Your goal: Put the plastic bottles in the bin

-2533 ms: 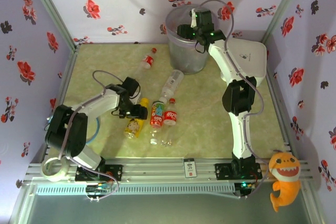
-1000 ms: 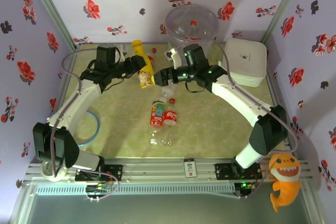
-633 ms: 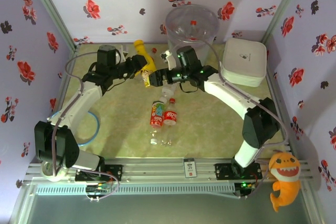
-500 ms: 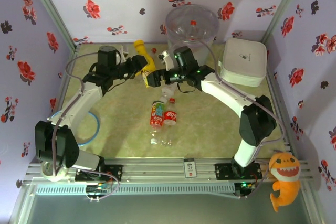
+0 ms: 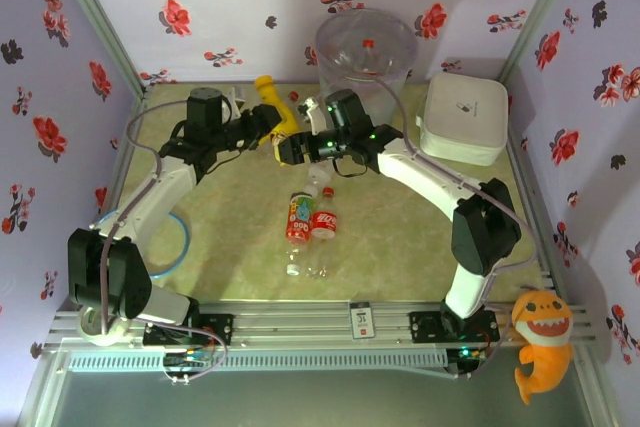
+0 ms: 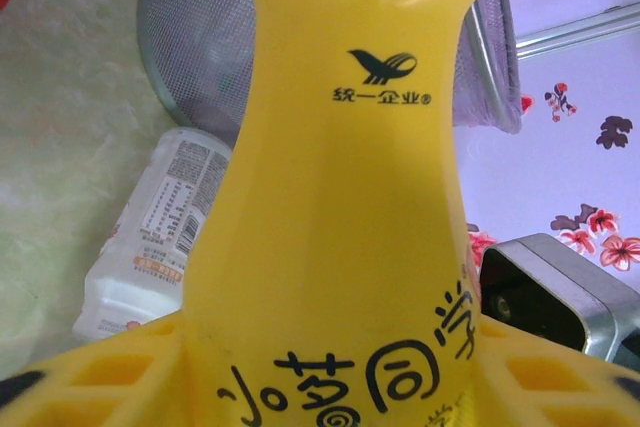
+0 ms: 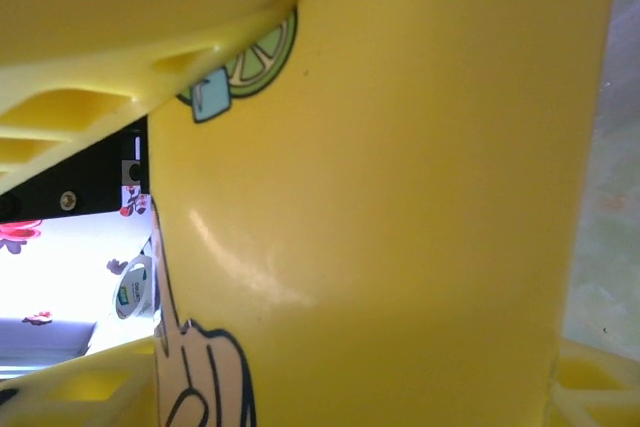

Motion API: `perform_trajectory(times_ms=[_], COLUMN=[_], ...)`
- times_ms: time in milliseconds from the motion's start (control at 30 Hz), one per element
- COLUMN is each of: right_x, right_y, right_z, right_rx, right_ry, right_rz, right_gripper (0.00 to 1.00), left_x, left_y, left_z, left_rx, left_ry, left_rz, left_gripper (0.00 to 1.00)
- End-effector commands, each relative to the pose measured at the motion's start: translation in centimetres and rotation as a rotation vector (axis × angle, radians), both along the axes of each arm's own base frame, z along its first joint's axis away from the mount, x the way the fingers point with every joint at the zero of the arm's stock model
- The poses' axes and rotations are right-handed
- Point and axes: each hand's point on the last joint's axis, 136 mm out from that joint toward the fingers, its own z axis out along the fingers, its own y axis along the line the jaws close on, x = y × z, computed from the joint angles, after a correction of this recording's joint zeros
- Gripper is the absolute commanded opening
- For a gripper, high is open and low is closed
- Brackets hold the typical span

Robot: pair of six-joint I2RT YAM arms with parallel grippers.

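I read the left fingers (image 5: 266,125) and the right fingers (image 5: 284,141) both around the yellow bottle (image 5: 270,97), just left of the bin (image 5: 322,49).

The bin (image 5: 365,77) stands at the far middle of the table (image 5: 420,247), with a binned bottle (image 5: 368,44) inside it and a lidded box (image 5: 463,117) just to its right. In front of the bin and to its left, the left gripper (image 5: 262,125) and right gripper (image 5: 290,147) meet above the table. The held bottle (image 5: 272,105) is clamped by the right and lies between the left's fingers. At mid-table a pair of bottles (image 5: 299,217) lies side by side, with a third bottle (image 5: 320,177) behind.
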Motion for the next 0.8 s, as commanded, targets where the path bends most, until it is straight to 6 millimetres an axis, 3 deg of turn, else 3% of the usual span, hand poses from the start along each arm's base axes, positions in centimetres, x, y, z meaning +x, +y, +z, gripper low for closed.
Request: perform_trajectory(times_ms=[0,133,400,600,767], right_x=[0.8,0.8,1.4,2.7,5.3], right_y=[0.5,0.4,-2.0,-5.6,-9.3], right_z=[1.2,1.2,3.4,5.3,8.8], right_rx=[0.018,0.017,0.025,-0.051,-0.077], right_ry=[-0.043,-0.047,-0.077,-0.165,-0.252], right_rz=[-0.008,-0.007,-0.066,-0.134,-0.235], right_gripper=[0.61,0.58,0.48,0.47,0.44], left_x=[-0.2,-0.3,-0.8,-1.6,-2.9], left_y=[-0.6,-0.6,1.7,3.6,4.3], left_z=[0.3,0.6,0.2,-1.1,-3.5], left_rx=[-0.020,-0.019,-0.014,0.009,0.068], left_ry=[-0.014,-0.027,-0.020,0.006,0.061], left_rz=[-0.028,-0.033,0.001,0.022,0.010], left_gripper=[0.71,0.99,1.00,1.00,1.00])
